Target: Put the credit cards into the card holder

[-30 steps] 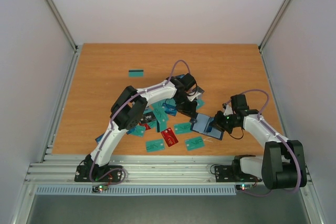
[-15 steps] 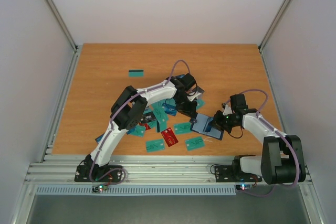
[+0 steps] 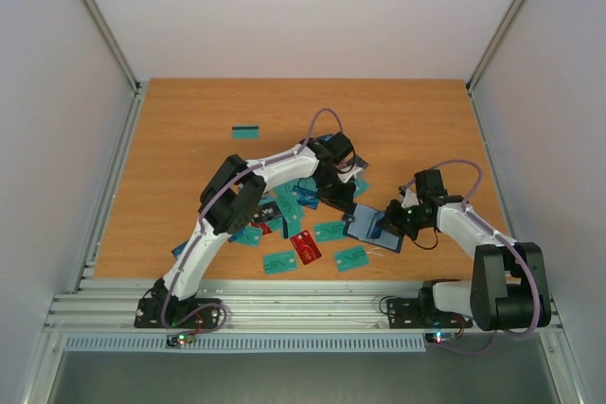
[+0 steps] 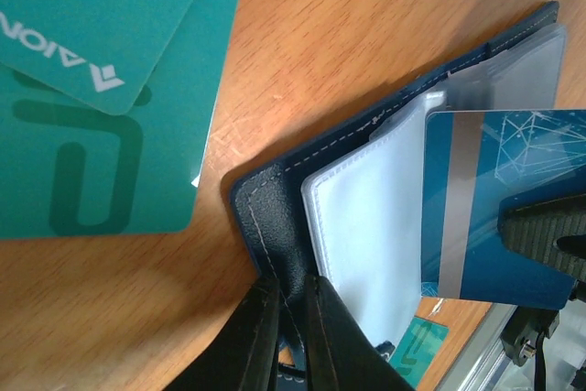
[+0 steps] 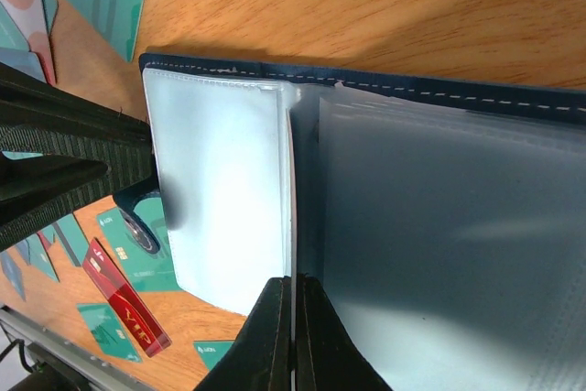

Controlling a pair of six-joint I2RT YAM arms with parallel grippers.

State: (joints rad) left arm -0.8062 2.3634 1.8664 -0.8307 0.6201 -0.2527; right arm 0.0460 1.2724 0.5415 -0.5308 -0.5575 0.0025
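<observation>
The navy card holder lies open on the table among scattered cards. My left gripper is shut on the holder's navy cover edge; it also shows in the top view. My right gripper is shut on a blue card with a grey stripe. This card shows edge-on in the right wrist view and stands over the holder's clear sleeves. The right gripper shows in the top view at the holder's right side. Teal credit cards lie beside the holder.
Several teal and blue cards and a red card lie spread left of and in front of the holder. One teal card lies alone at the back left. Metal rails run along the table's near edge.
The right arm has shifted very slightly. Both grippers keep their holds at the card holder.
</observation>
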